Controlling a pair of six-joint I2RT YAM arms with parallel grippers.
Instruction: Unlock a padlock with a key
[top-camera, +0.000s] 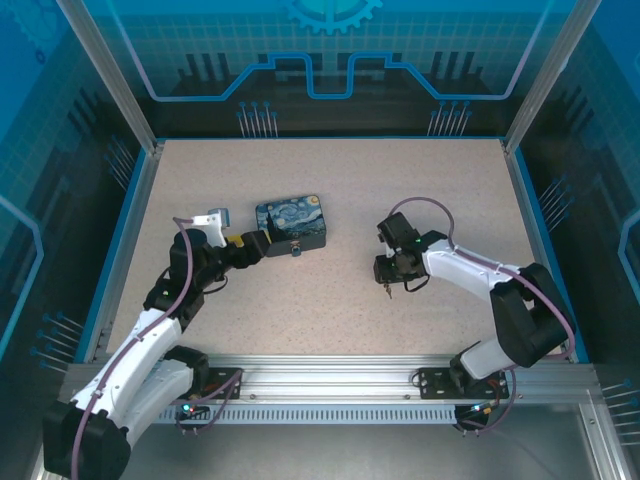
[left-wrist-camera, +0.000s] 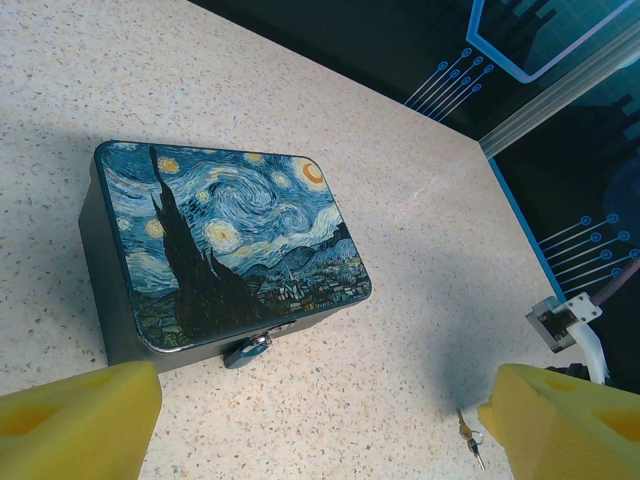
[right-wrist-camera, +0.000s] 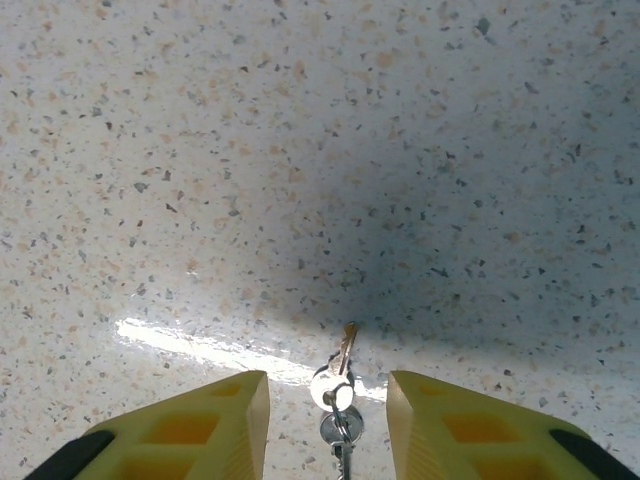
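Note:
The small dark padlock (left-wrist-camera: 247, 350) hangs on the front clasp of the starry-night tin (left-wrist-camera: 225, 245), also seen from above as the padlock (top-camera: 296, 251). My left gripper (left-wrist-camera: 320, 430) stands open just short of the tin's front, its yellow fingers (left-wrist-camera: 80, 420) wide apart with bare table between them. The key (right-wrist-camera: 341, 375), a small silver key on a ring, lies on the table between the yellow fingers (right-wrist-camera: 215, 425) of my right gripper (right-wrist-camera: 328, 425). A gap shows on each side of it, so nothing grips it. From above, the key (top-camera: 386, 291) sits below the right gripper (top-camera: 388, 272).
The tin (top-camera: 292, 226) sits left of the table's middle. In the left wrist view, the key ring (left-wrist-camera: 470, 437) shows just left of the left gripper's right finger. Blue-lit walls (top-camera: 130, 190) and an aluminium rail (top-camera: 330, 375) enclose the speckled tabletop (top-camera: 340, 180).

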